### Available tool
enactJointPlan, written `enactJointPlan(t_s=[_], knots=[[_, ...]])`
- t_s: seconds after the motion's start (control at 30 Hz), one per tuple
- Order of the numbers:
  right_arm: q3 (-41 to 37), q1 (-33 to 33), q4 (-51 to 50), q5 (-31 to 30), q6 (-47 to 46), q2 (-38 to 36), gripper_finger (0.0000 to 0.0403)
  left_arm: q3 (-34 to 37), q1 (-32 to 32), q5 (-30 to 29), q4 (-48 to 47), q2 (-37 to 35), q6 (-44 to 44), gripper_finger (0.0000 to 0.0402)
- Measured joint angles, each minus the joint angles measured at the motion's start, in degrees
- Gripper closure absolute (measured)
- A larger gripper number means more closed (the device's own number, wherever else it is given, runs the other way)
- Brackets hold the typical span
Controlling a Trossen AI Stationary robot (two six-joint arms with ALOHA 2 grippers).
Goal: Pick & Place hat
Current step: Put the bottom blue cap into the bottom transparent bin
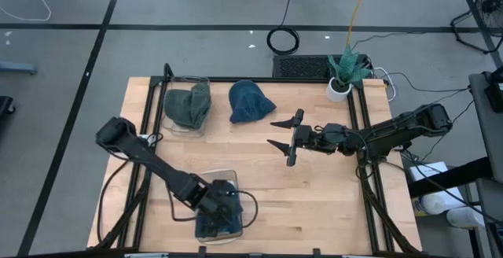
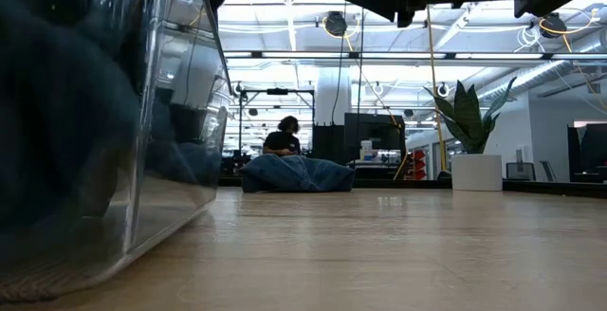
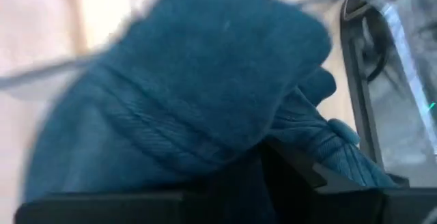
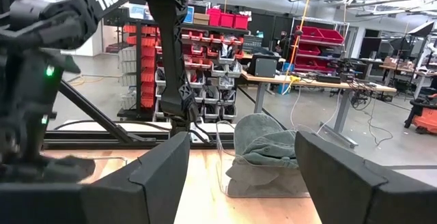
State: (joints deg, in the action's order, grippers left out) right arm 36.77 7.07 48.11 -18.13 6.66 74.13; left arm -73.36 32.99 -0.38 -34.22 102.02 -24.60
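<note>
On the wooden table (image 1: pixel 314 203), our left gripper (image 1: pixel 222 208) is down in the near clear bin (image 1: pixel 248 203) on the blue hat (image 3: pixel 198 94), apparently pinching its fabric; we should seat the grip before lifting, while the right gripper (image 1: pixel 281 132) waits partly open mid-table.

Grey floor (image 1: pixel 196 6) runs all around the pale wooden counter (image 1: pixel 314 195), with black cables (image 1: pixel 283 39) coiled on it. Farther back stand racks of red bins (image 4: pixel 212 53), a workbench (image 4: pixel 321 87) cluttered with gear, and a seated person (image 2: pixel 282 138). Bright strip lights (image 2: pixel 379 55) cross the open ceiling. A potted plant (image 2: pixel 472 131) sits at the counter's far corner.
</note>
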Motion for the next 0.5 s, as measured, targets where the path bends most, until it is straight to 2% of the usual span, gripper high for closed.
enactJointPlan(t_s=[0.23,0.37,0.5], knots=[[0.0,0.0,0.0,0.0,0.0,0.0,0.0149,0.0,-1.7,4.9,-1.8,1.2,-1.3,0.0338],[0.0,0.0,0.0,0.0,0.0,0.0,0.0149,0.0,-1.5,4.0,-3.6,-3.2,-1.6,0.0387],[0.0,0.0,0.0,0.0,0.0,0.0,0.0149,0.0,-0.9,0.2,-4.5,-8.2,-2.1,0.0394]])
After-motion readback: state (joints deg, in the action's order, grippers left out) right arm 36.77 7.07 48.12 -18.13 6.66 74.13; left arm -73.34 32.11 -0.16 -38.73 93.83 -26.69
